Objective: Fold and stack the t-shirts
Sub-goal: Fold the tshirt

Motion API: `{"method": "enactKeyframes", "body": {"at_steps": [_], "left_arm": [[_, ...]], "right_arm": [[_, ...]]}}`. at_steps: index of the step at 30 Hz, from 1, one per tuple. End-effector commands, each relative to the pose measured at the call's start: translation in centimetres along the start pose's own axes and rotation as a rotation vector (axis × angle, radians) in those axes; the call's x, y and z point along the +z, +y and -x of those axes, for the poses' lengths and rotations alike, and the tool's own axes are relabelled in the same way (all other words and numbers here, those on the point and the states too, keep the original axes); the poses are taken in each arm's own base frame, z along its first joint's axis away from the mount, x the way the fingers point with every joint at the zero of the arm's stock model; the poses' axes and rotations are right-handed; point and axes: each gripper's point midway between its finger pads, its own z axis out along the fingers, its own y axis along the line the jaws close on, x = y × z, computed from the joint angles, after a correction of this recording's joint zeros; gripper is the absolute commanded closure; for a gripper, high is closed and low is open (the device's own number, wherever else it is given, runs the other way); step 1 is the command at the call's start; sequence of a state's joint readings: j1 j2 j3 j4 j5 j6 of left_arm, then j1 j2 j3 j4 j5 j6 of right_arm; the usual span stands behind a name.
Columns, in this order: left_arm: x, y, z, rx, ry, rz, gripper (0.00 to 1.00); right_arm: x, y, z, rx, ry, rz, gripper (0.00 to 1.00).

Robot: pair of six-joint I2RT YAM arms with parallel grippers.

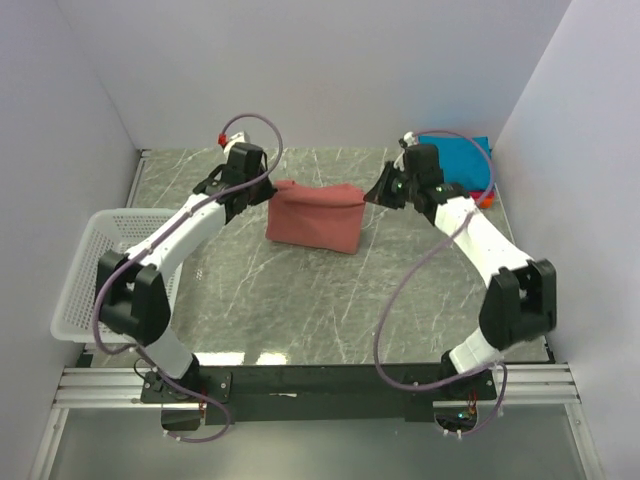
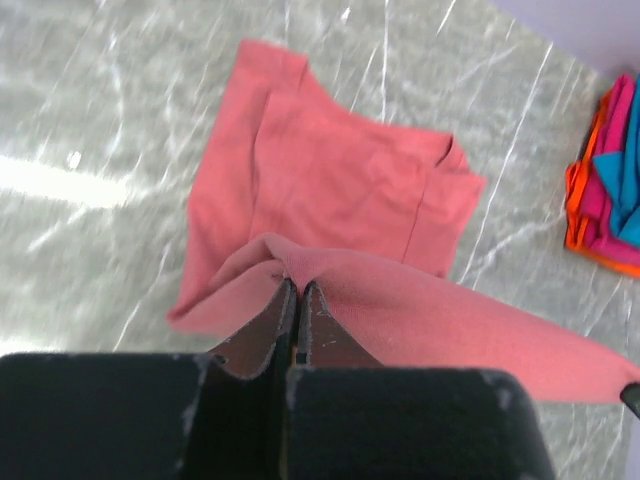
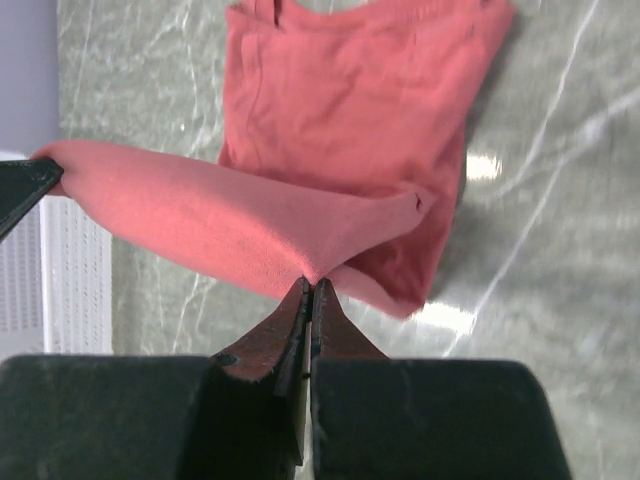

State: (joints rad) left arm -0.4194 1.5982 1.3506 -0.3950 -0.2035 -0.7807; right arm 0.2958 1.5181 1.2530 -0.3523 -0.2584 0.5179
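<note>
The salmon t-shirt (image 1: 315, 215) lies partly folded at the middle back of the table. Its far edge is lifted and stretched between both grippers. My left gripper (image 1: 262, 192) is shut on the shirt's left corner; in the left wrist view (image 2: 295, 285) the jaws pinch the cloth (image 2: 340, 180). My right gripper (image 1: 372, 195) is shut on the right corner; the right wrist view (image 3: 310, 285) shows the same on the shirt (image 3: 350, 90). A stack of folded shirts, teal-blue on top (image 1: 462, 160) with magenta and orange below (image 2: 600, 190), sits at the back right.
A white mesh basket (image 1: 100, 265) hangs at the table's left edge, also seen in the right wrist view (image 3: 40, 270). Grey marble tabletop (image 1: 320, 310) stretches in front of the shirt. White walls close in the back and sides.
</note>
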Motion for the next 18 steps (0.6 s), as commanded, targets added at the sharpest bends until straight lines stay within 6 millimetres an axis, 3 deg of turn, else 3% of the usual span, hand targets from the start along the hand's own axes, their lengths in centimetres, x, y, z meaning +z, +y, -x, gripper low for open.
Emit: {"method": "enactKeyframes", "body": {"at_steps": [1,2,3,5,6,8,9,11,12,13,15,16,17,18], "left_arm": [[1.2,-1.3,4.5,0.015,-0.113,-0.027,0.99],[2.5,-1.1,4.0,0.021,-0.092,-0.018,0.99],[2.9,-1.4,4.8,0.013,-0.104,-0.024,0.99],[4.5,-1.8,5.2,0.018,-0.099,-0.028,0.99],[5.2,-2.0,5.4,0.013,-0.093,-0.036,0.99],[7.1,-2.1,5.6,0.012,-0.081,-0.033,0.99],[7.8,-1.8,5.8,0.005,-0.075,-0.025,0.99],[9.8,-1.8,5.7,0.001,-0.05,-0.027,0.99],[10.5,-1.4,5.7,-0.007,-0.041,-0.02,0.99],[12.1,-0.8,4.7,-0.008,-0.006,-0.008,0.99],[13.4,-0.6,5.6,-0.011,-0.012,-0.018,0.99],[14.7,-0.2,4.6,-0.013,0.023,-0.02,0.99],[15.0,-0.6,5.1,-0.02,0.025,-0.038,0.99],[15.5,-0.6,5.3,-0.025,0.032,-0.06,0.98]], "right_arm": [[0.8,0.7,3.7,-0.042,-0.025,0.075,1.0],[2.0,0.1,3.7,-0.03,-0.004,0.068,1.0],[2.1,0.1,5.0,-0.03,-0.027,0.07,1.0],[3.8,-0.9,5.5,-0.017,-0.017,0.051,1.0],[3.9,-0.9,6.9,-0.018,-0.037,0.051,1.0],[5.8,-2.0,7.1,-0.006,-0.013,0.04,1.0],[6.1,-1.5,8.5,-0.016,-0.032,0.054,1.0],[8.4,-3.0,8.1,0.007,0.013,0.035,1.0],[8.8,-2.7,9.5,0.0,-0.006,0.041,1.0],[10.4,-4.1,8.8,0.017,0.026,0.017,1.0],[11.7,-4.5,9.6,0.041,0.02,0.012,1.0],[12.3,-5.0,9.7,0.056,0.028,0.017,1.0],[13.7,-5.7,8.8,0.088,0.06,0.021,1.0],[14.0,-5.7,9.3,0.093,0.052,0.028,1.0]]}}
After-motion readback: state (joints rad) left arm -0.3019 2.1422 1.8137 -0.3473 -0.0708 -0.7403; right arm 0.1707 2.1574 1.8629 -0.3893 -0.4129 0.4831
